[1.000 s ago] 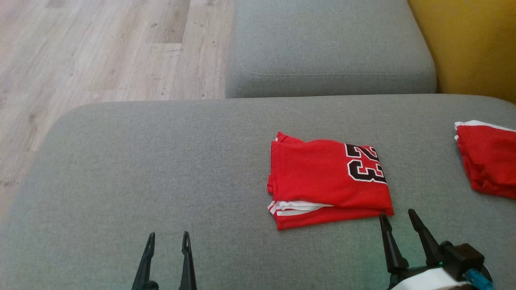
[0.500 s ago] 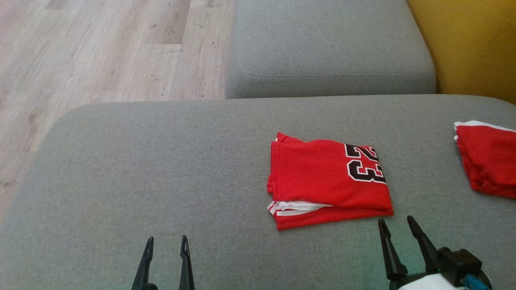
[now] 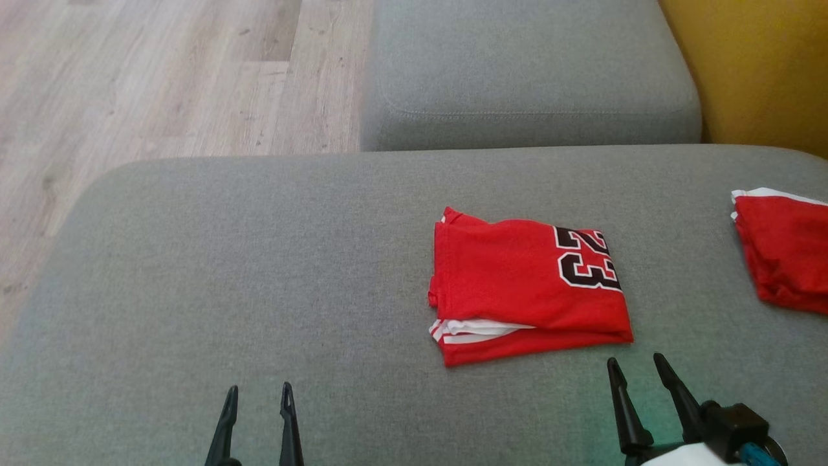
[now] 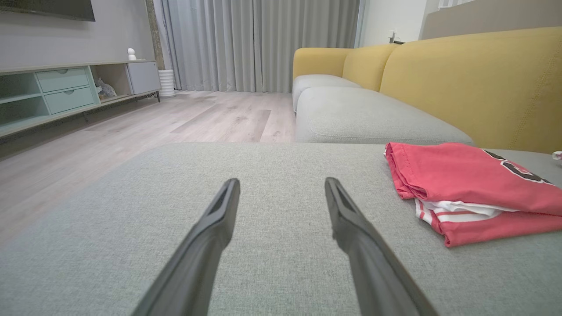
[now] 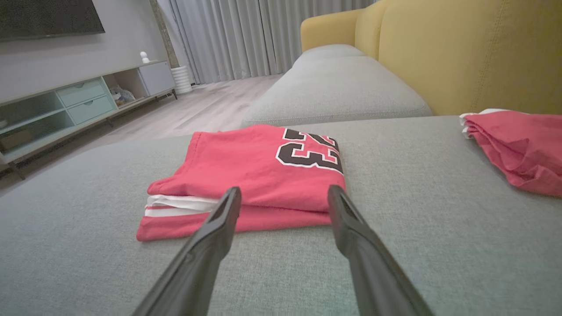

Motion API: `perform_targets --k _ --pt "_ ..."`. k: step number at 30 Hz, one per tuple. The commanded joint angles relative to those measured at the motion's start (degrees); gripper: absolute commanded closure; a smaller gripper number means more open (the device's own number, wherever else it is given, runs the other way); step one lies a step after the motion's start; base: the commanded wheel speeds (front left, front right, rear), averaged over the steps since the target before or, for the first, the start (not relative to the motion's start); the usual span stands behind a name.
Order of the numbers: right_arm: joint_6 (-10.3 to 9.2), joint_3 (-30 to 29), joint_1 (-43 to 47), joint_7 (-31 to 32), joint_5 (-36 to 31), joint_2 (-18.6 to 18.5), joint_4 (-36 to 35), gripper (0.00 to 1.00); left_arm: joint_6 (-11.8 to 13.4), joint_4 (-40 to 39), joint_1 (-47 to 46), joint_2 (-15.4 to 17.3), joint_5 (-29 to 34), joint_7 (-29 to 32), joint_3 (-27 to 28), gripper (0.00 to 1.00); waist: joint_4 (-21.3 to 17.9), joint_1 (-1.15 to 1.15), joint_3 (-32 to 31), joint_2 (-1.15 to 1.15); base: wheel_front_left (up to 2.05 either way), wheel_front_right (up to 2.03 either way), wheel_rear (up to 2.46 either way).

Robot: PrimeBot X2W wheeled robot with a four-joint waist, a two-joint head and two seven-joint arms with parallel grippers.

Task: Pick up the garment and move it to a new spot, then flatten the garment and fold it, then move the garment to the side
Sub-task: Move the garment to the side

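gripper (image 5: 284,189): fingers apart, empty, tips at shirt's near edge, contact unclear | shirt (image 5: 246,169): red, folded, "23" up, flat on grey cushion (image 5: 417,219) | second red cloth (image 5: 518,140): right, well apart | backrest (image 5: 461,57): yellow, behind | cabinet (image 5: 79,101): far left

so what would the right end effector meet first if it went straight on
Most likely the near edge of the folded red jersey just ahead of the right end effector, though height is unclear.
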Motion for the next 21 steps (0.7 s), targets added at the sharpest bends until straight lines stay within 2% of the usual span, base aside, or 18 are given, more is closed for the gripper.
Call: perform_targets --k 1,7,13,17,21 --pt "-0.04 0.9 -2.59 -0.79 -0.62 -0.31 -1.39 0.0 0.13 -1.57 -1.83 -0.42 -0.05 -0.3 1.89 0.0 0.05 0.0 0.2 0.0 0.0 0.0 0.0" --pt "-0.04 -0.27 -6.07 -0.79 -1.81 -0.15 1.9 0.0 -0.37 -2.84 -2.68 -0.42 -0.07 -0.3 1.65 0.0 0.56 0.0 2.49 0.0 0.0 0.0 0.0" --pt "-0.04 -1.1 -14.69 -0.72 -1.3 -0.98 10.41 0.0 -1.14 -3.82 -3.94 -0.42 0.0 -0.3 0.97 0.0 1.41 0.0 6.44 0.0 0.0 0.0 0.0" --pt "-0.04 -2.0 -22.97 3.13 -1.06 -2.59 16.71 0.0 -1.63 -3.99 -6.0 -0.42 0.31 -0.3 0.16 0.0 2.33 0.0 9.87 0.0 0.0 0.0 0.0" --pt "-0.04 -6.05 -29.54 7.05 -2.41 -3.74 22.61 0.0 -1.74 -3.63 -7.92 -0.42 0.36 -0.3 -0.67 0.0 3.43 0.0 12.03 0.0 0.0 0.0 0.0"
